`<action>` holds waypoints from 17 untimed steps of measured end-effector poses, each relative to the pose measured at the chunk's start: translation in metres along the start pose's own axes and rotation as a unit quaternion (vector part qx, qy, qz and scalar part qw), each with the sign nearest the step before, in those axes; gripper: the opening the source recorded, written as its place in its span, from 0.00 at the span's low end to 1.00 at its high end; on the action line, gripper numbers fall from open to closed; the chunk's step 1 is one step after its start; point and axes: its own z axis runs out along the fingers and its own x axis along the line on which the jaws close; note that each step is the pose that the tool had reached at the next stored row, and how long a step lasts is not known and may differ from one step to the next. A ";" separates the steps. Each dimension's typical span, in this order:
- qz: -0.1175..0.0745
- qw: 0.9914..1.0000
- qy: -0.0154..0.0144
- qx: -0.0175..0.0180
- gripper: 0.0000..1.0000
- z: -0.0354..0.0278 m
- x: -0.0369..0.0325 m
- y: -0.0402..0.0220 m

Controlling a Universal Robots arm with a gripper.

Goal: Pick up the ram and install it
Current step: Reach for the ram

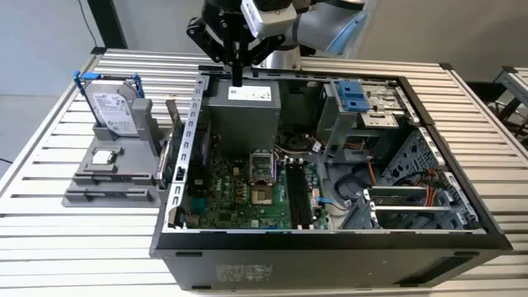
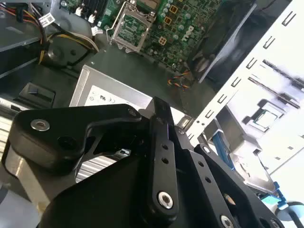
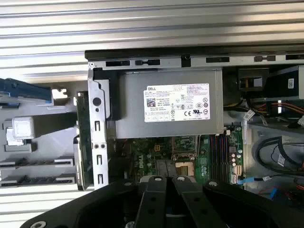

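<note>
One gripper (image 1: pixel 237 78), fingers pinched together and empty, over one power supply (image 1: pixel 243 120) bearing one white printed label (image 3: pixel 176 102); one expansion card on edge just outside the case wall (image 3: pixel 98 142)

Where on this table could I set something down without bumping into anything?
Free: the bare slatted table nearer the camera than the grey holder, at the exterior view's left of the computer case, and the strip along the case's other side. Crowded: inside the case, packed with the power supply and the motherboard, with the gripper above.
</note>
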 end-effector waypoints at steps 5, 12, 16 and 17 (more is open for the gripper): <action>0.000 1.000 0.000 0.000 0.00 0.0000 0.0000 0.0000; 0.000 1.000 0.000 0.000 0.00 0.0000 0.0000 0.0000; 0.000 1.000 0.000 0.000 0.00 -0.0001 0.0048 -0.0004; 0.000 1.000 0.000 0.000 0.00 -0.0001 0.0071 -0.0005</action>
